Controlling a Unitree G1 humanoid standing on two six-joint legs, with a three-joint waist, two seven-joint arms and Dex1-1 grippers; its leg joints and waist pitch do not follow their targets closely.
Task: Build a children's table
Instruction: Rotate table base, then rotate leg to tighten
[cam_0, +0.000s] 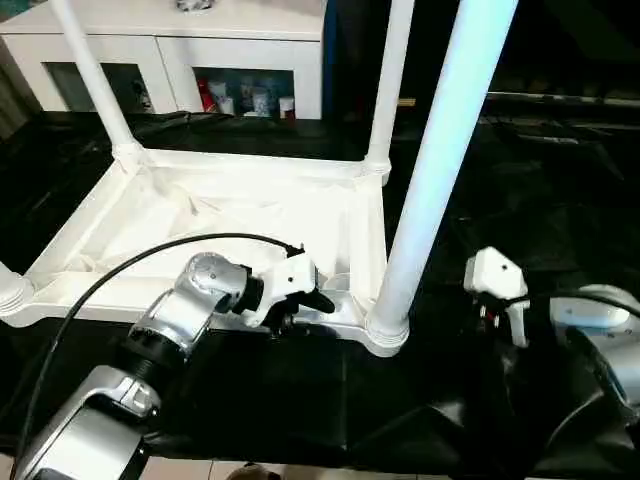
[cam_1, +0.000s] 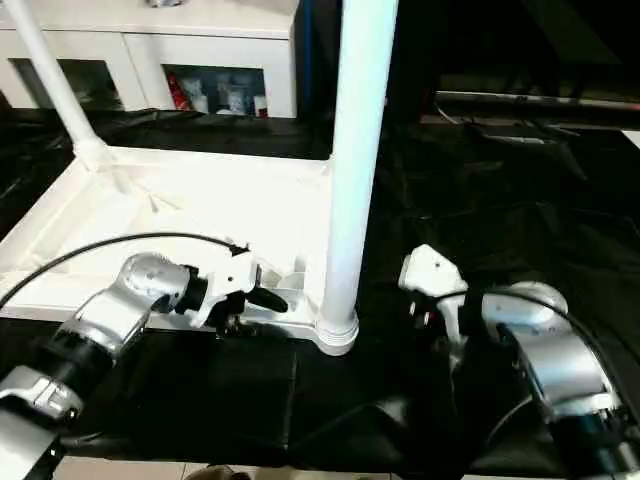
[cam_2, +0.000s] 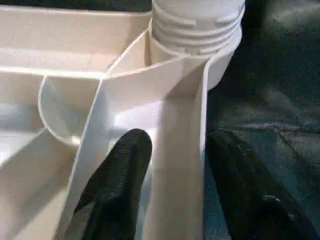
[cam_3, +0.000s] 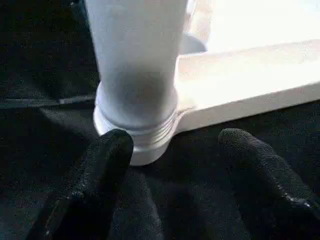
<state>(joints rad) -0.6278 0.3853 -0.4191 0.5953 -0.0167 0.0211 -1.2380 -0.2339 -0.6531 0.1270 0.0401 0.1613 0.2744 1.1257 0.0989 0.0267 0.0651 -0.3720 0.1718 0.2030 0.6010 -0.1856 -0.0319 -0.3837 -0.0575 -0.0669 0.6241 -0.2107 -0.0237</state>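
Observation:
The children's table lies upside down on the black cover, its ribbed top (cam_0: 230, 215) facing up. White legs stand in its corner sockets: a near-right leg (cam_0: 440, 150), a far-right leg (cam_0: 390, 80) and a far-left leg (cam_0: 95, 75). My left gripper (cam_0: 308, 303) is at the top's near rim, just left of the near-right socket (cam_2: 197, 30). It is open and straddles the rim wall (cam_2: 180, 150), one finger (cam_2: 120, 175) inside and the other just outside. My right gripper (cam_3: 175, 145) hovers open above the cover beside the near-right leg's base (cam_3: 135, 125), touching nothing.
A white glass-door cabinet (cam_0: 180, 50) stands behind the work table. The black cover (cam_0: 530, 190) stretches to the right of the small table, with wrinkles near the front edge. A black cable (cam_0: 130, 262) arcs over my left forearm.

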